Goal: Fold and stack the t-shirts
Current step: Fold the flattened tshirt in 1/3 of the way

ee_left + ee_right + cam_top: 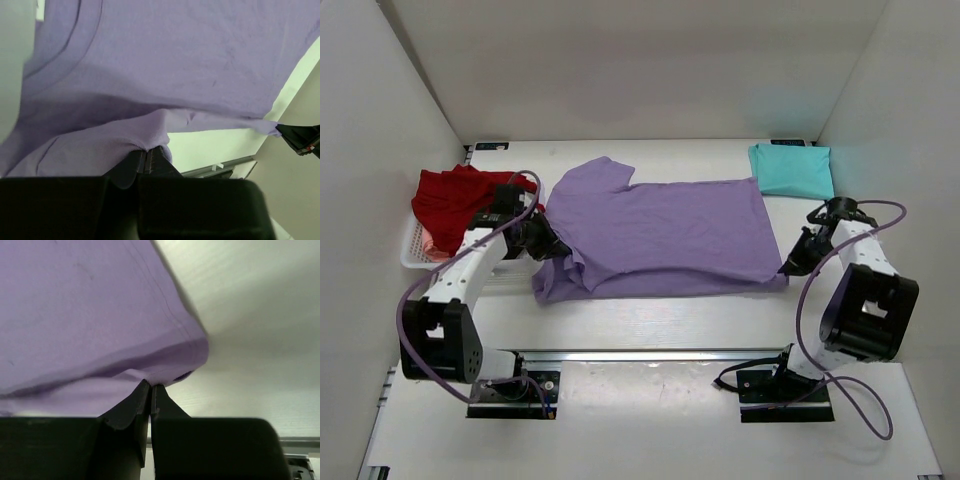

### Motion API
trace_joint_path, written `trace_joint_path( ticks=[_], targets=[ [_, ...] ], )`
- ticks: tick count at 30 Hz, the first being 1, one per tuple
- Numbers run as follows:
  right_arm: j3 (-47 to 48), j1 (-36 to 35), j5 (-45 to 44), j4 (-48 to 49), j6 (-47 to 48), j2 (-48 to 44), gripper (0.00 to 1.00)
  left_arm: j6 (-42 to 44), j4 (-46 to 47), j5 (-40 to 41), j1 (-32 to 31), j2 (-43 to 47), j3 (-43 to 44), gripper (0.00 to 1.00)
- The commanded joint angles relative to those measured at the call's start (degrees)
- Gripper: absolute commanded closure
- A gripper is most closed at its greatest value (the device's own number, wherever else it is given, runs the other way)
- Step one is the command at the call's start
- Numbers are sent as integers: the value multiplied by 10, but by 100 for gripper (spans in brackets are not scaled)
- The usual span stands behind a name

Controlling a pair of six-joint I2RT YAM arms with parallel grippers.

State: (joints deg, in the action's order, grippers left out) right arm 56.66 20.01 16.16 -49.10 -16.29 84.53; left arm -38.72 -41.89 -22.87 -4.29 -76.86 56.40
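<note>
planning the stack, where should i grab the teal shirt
Pinch the teal shirt at its near edge, coming low from the near side. It lies folded flat in the far right corner, walls close behind and to its right, so that edge looks most open. The right gripper, now shut on the purple shirt, is nearest.

The spread t-shirt lies between basket, left, and folded t-shirt, right.

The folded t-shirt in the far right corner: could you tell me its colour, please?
Teal-turquoise; the folded t-shirt shows best in the top external view.
</note>
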Motion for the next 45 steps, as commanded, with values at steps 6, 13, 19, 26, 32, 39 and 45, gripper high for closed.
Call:
trace_joint_path(
  ticks=[6, 13, 19, 26, 32, 39, 45],
  targets=[
    [90, -4, 9, 30, -2, 76, 100, 11, 15, 26, 21, -67, 84, 100],
    [139, -13, 36, 43, -5, 142, 100, -8, 39, 10, 30, -118, 110, 79],
    [170, -23, 38, 91, -15, 144, 47, -11, 37, 12, 40, -139, 142, 50],
    [167, -62, 15, 113, 5, 117, 52, 0, 18, 29, 14, -112, 130, 53],
    [115, -122, 40, 157, -2, 116, 52, -13, 37, 45, -55, -91, 47, 56],
    [65, -183, -8, 175, -4, 144, 50, -22, 35, 163, -113, -137, 6, 54],
    [32, -197, -22, 108, 6, 162, 48, -31, 34, 203, -111, -145, -74, 53]
  ],
)
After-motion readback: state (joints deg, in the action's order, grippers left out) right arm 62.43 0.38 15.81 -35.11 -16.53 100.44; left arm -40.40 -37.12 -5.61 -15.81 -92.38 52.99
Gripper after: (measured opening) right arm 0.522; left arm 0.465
